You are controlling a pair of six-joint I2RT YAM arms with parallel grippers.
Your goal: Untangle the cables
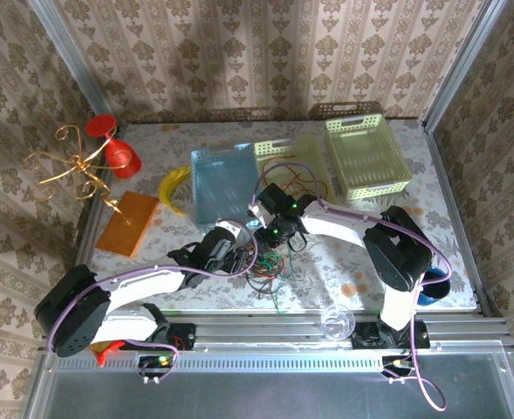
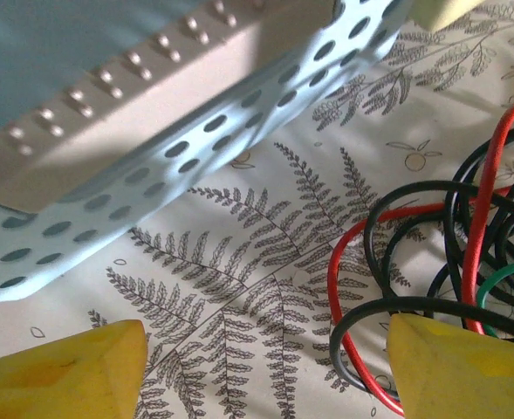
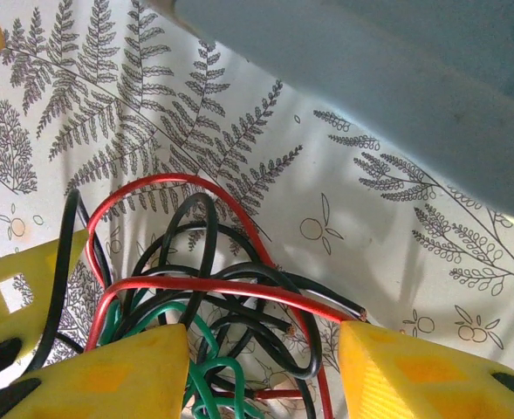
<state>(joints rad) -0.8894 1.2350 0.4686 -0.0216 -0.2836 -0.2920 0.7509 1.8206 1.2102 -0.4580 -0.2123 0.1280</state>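
Note:
The cables [image 1: 265,266] lie as one tangle of thin black, red and green strands on the fern-print table, in front of the blue basket. My left gripper [image 1: 242,257] is at the tangle's left side. In the left wrist view it [image 2: 265,375] is open, with red and black loops [image 2: 361,288] reaching into the gap beside its right finger [image 2: 462,367]. My right gripper [image 1: 275,234] hangs over the tangle from behind. In the right wrist view it [image 3: 261,375] is open and straddles the knot of cables [image 3: 204,288]. A red strand crosses from one finger to the other.
A blue perforated basket [image 1: 223,183] stands just behind the tangle, its wall close in the left wrist view [image 2: 152,166]. A yellow-green basket [image 1: 366,157] is at back right. At the left are a gold wire stand [image 1: 73,166], red cups [image 1: 121,157] and an orange board [image 1: 127,223]. A clear glass [image 1: 335,321] sits at the front edge.

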